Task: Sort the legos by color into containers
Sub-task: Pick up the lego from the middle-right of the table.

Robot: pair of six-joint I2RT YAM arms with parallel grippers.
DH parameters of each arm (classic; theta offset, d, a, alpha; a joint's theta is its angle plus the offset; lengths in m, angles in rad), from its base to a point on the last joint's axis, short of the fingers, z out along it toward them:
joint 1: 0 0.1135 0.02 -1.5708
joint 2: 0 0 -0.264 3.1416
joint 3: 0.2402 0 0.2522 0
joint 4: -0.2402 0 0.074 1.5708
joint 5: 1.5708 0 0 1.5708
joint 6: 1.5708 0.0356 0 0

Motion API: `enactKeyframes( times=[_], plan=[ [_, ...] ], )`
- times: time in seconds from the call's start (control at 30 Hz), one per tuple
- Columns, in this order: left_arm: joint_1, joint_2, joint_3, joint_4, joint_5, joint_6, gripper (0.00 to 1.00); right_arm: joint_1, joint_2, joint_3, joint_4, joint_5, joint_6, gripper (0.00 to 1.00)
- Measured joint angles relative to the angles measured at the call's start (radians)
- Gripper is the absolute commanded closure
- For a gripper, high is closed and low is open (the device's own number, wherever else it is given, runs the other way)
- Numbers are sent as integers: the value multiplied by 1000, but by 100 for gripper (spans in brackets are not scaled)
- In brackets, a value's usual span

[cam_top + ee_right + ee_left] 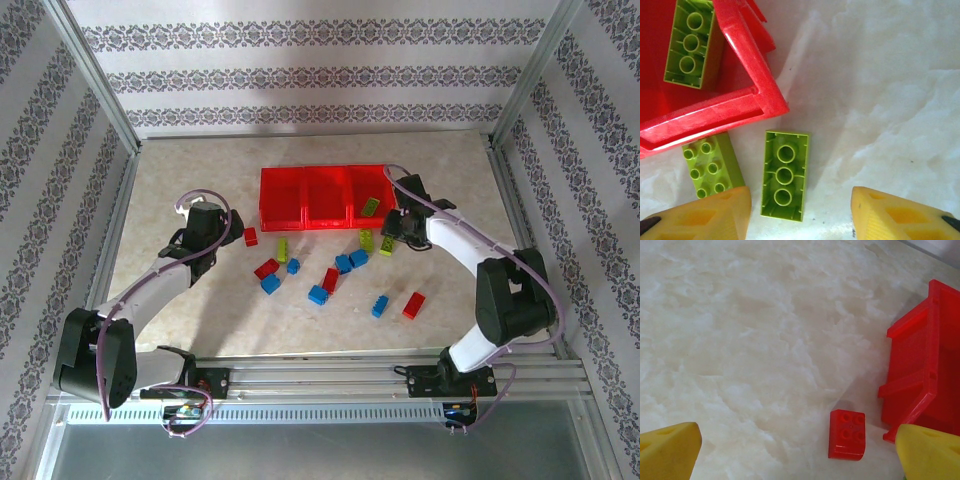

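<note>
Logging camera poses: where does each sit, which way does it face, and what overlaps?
Top external: above and behind the bases, looking down on the table, both arms and the containers.
Left wrist: on the left arm, facing down past the left claw at a red lego.
Right wrist: facing down past the right claw at a yellow-green lego.
Shared: left wrist and top both show that red lego.
</note>
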Motion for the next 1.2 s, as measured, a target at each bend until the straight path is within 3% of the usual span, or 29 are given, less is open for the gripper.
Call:
enactKeyframes(
  times=[0.63, 1.2],
  plan=[
    [11, 0, -4, 0, 3, -6, 0, 0, 153, 0, 43, -50, 26, 43],
    [13, 0, -14, 0, 5, -11, 0, 0, 163, 0, 45, -50, 26, 57]
  ],
)
